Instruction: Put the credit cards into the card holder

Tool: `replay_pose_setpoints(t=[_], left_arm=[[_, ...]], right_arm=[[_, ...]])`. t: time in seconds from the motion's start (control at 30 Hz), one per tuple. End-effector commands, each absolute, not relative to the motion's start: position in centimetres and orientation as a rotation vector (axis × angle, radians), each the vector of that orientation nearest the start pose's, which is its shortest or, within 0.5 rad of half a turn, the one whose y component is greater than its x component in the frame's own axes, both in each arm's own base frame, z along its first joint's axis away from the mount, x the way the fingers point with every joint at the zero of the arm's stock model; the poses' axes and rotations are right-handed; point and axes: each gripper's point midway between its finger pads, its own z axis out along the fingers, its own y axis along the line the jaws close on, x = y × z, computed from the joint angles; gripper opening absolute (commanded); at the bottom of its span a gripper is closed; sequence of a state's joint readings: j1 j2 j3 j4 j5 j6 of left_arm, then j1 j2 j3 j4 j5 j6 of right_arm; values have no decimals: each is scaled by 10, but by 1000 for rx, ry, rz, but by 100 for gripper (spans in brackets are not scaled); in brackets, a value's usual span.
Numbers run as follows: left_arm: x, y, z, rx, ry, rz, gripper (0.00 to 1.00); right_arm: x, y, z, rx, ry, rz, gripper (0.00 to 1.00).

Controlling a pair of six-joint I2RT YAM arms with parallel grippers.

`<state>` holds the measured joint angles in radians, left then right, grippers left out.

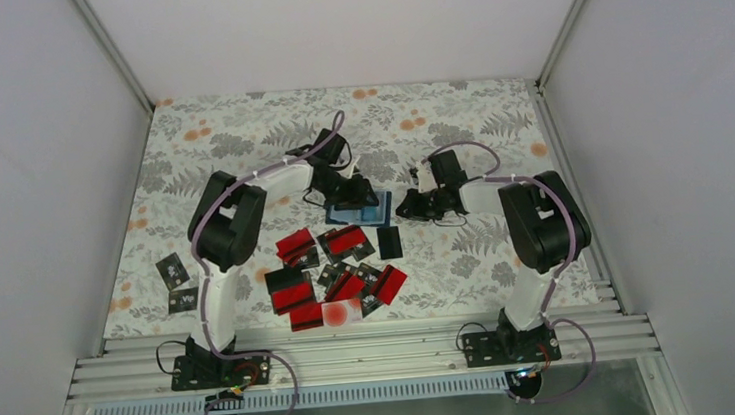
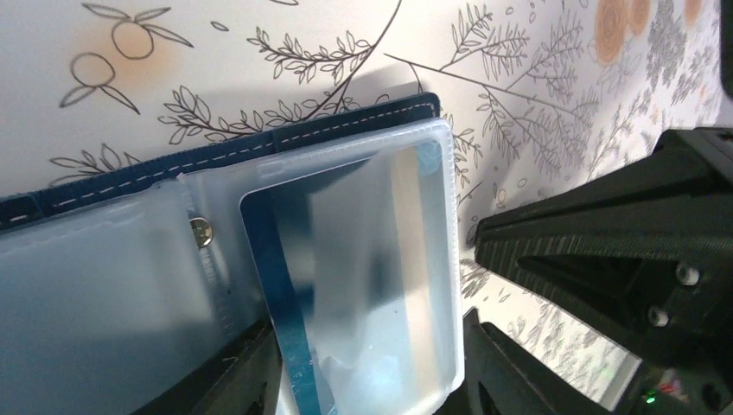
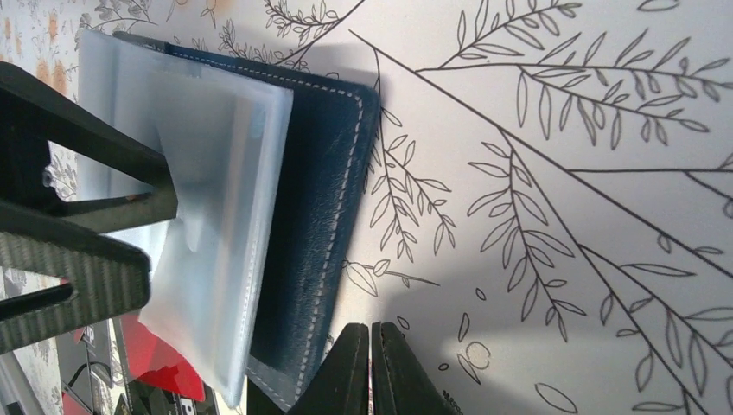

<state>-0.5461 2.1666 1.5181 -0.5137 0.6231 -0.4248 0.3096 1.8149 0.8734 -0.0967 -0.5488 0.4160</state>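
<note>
Nearest the bases, red and black credit cards (image 1: 291, 292) lie scattered. Beyond them, the navy card holder (image 3: 320, 216) lies open. The left gripper (image 2: 367, 380) is parted astride its clear sleeve (image 2: 380, 259). The right gripper (image 3: 372, 372) is pinched together, empty, just beside its edge.

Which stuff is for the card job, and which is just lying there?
For the job: card holder, blue card at its sleeve, loose credit cards, left claw, right claw.
Just there: flowery table cover, purple cables.
</note>
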Motion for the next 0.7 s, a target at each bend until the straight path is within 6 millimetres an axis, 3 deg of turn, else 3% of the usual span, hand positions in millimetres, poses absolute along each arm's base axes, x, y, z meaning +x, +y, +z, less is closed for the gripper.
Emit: replay_pose_setpoints(t=[0.0, 0.17, 0.47, 0.57, 0.67], left_arm=[[361, -326, 48, 361, 2857, -1011, 59], [362, -321, 57, 367, 2841, -969, 80], [361, -313, 87, 396, 2780, -890, 96], [364, -304, 90, 407, 2759, -804, 93], [365, -302, 87, 455, 2727, -777, 71]], right_arm=[[342, 201, 23, -86, 2682, 915, 5], [344, 202, 37, -95, 2652, 923, 5], [341, 217, 74, -146, 2567, 1086, 7], [337, 228, 88, -170, 2530, 1208, 9], [331, 239, 96, -160, 2508, 1357, 11]])
